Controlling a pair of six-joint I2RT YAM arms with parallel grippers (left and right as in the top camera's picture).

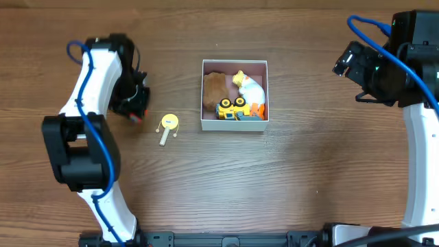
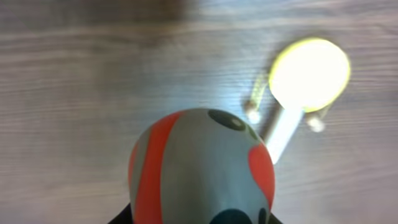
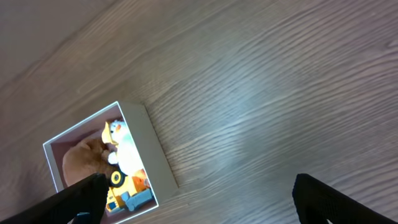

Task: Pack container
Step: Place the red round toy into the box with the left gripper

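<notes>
The container (image 1: 234, 64) is a square white-walled box with a pink inside at the table's middle. It holds a brown furry toy (image 1: 215, 86), a white and yellow toy (image 1: 249, 86) and a yellow toy truck (image 1: 233, 108). It also shows in the right wrist view (image 3: 151, 151). My left gripper (image 1: 136, 107) is at the left, shut on a grey and orange ball toy (image 2: 202, 168). A yellow round rattle drum with a pale handle (image 1: 167, 126) lies just right of it, also in the left wrist view (image 2: 308, 74). My right gripper (image 3: 198, 199) is open and empty, high at the far right.
Wooden table top (image 1: 309, 171) all around. My left arm (image 1: 89, 130) runs down the left side, and my right arm (image 1: 418, 137) runs down the right edge.
</notes>
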